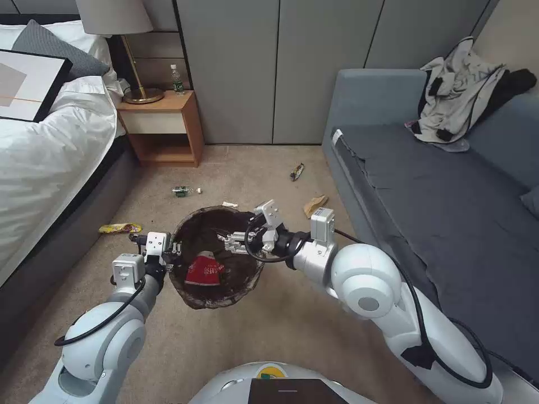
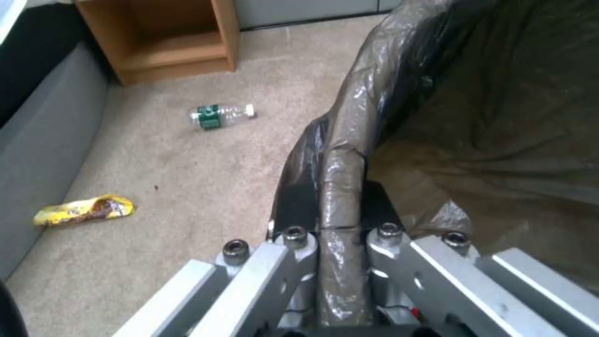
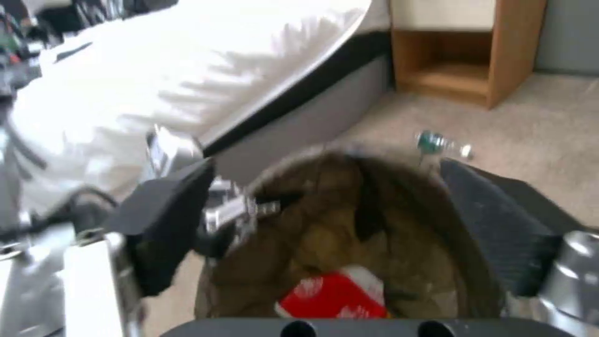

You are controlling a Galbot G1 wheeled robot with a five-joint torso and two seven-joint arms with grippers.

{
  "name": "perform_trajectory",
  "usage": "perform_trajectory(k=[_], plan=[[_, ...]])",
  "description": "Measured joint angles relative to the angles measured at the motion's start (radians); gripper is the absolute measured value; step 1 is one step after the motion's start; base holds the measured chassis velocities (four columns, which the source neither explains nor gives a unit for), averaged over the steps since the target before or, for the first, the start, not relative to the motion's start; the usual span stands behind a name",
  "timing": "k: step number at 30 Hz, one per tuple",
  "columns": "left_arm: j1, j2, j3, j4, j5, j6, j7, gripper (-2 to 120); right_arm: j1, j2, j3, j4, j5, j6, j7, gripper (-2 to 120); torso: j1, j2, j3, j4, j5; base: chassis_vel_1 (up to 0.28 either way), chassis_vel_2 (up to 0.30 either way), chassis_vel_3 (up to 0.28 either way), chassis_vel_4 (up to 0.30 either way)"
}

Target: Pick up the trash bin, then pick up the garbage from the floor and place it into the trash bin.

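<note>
left gripper pinches trash bin rim — red cup inside.

The trash bin wears a crinkled dark brown-black liner; inside lies a red cup with white markings. On the beige-tan floor: a clear bottle with green label and white cap; a yellow wrapper printed brown; a tan paper scrap.

Grey sofa, wooden nightstand, white bed, grey wall panels
</note>
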Motion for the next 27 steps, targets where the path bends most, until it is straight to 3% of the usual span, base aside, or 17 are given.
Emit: perform_trajectory(k=[2,8,11,18,27], plan=[[-0.001,-0.004,0.001,0.003,0.001,0.000,0.000,3,-0.015,-0.014,0.032,0.011,-0.022,0.055,-0.019,96,0.000,0.000,0.000,0.0000,0.0000,0.000,0.000,0.000,0.000],[-0.001,-0.007,0.001,0.004,0.001,0.000,0.001,3,-0.050,-0.034,0.114,0.015,-0.096,0.110,-0.086,100,0.000,0.000,0.000,-0.0002,0.0000,0.000,0.000,0.000,0.000],[-0.001,-0.006,-0.001,0.004,0.002,0.000,0.002,3,-0.084,-0.044,0.182,-0.009,-0.240,0.166,-0.144,100,0.000,0.000,0.000,-0.0001,0.0001,0.000,0.000,0.000,0.000],[-0.001,-0.008,-0.005,0.004,0.000,-0.001,0.006,3,-0.142,-0.041,0.247,-0.019,-0.357,0.208,-0.133,100,0.000,0.000,0.000,0.0000,0.0001,0.000,0.000,0.000,0.000],[0.008,-0.014,-0.016,-0.008,0.002,-0.001,0.024,3,-0.324,0.011,0.386,-0.022,-0.573,0.282,-0.136,100,0.000,0.000,0.000,0.0001,0.0001,0.000,0.000,0.000,0.000]])
